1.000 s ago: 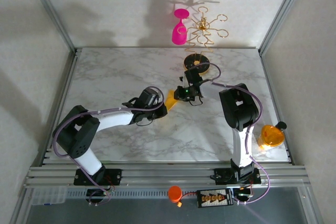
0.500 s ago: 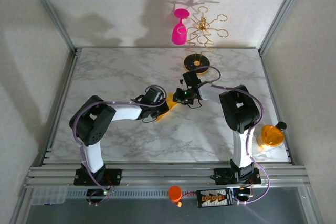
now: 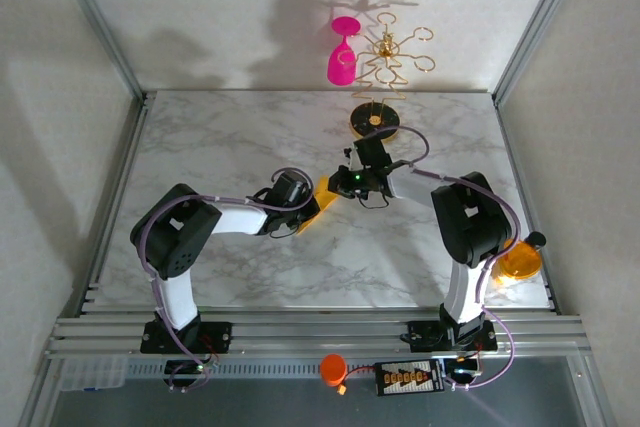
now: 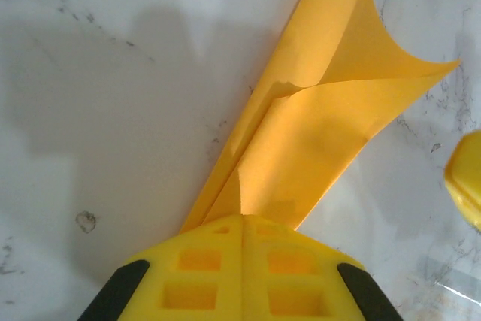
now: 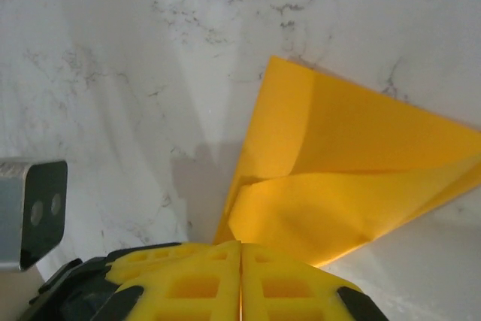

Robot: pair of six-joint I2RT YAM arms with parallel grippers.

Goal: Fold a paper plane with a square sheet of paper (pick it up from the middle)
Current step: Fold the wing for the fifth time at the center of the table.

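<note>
The square sheet of paper (image 3: pixel 323 190) is orange-yellow and folded into a long, narrow, layered shape with a loose curling flap. It lies at mid-table between the two grippers. My left gripper (image 3: pixel 308 209) is shut on its lower-left end. In the left wrist view the paper (image 4: pixel 323 125) fans out from between the pressed yellow fingertips of that gripper (image 4: pixel 242 219). My right gripper (image 3: pixel 343 184) reaches toward the paper from the upper right. In the right wrist view its jaws (image 5: pixel 240 244) are nearly shut above the near edge of the paper (image 5: pixel 353 163).
A gold stand (image 3: pixel 375 119) rises at the back of the marble table, with a pink wine glass (image 3: pixel 342 57) hanging on it. An orange translucent container (image 3: pixel 518 259) sits at the right edge. A grey block (image 5: pixel 30 212) shows at the left of the right wrist view.
The right gripper's jaws have nearly closed above the paper. The left arm's elbow swung in and up, and the right arm's elbow shifted right. The paper stayed at mid-table.
</note>
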